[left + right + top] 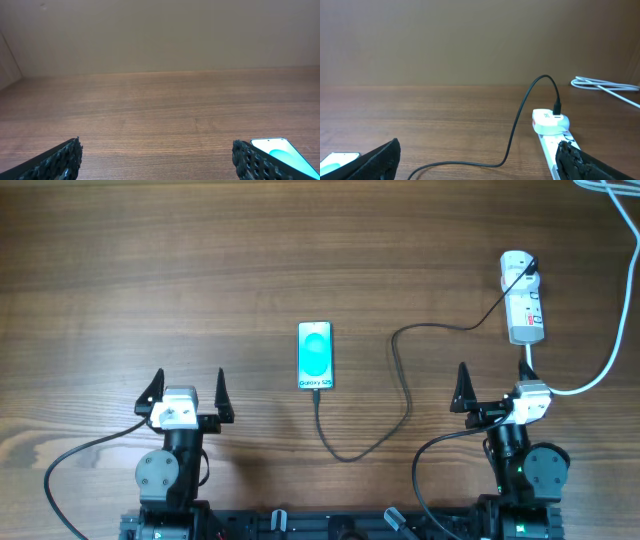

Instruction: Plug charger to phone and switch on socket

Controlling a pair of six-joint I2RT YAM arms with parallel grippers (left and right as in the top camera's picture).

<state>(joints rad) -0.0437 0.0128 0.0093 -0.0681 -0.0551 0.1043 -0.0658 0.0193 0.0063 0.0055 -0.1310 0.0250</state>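
Note:
The phone [315,356] lies flat mid-table, turquoise screen up, "Galaxy S25" text at its near end. The black charger cable [400,370] runs from an adapter on the white socket strip [522,298] at the far right, loops across the table and ends at the phone's near edge; whether the tip is inserted I cannot tell. My left gripper [187,392] is open and empty, left of the phone. My right gripper [495,388] is open and empty, just in front of the socket. In the right wrist view the socket [551,135] and cable [520,120] show ahead.
A thick white lead [615,330] curves from the socket's near end along the right edge to the far right corner. A corner of the phone [282,150] shows in the left wrist view. The table is brown wood.

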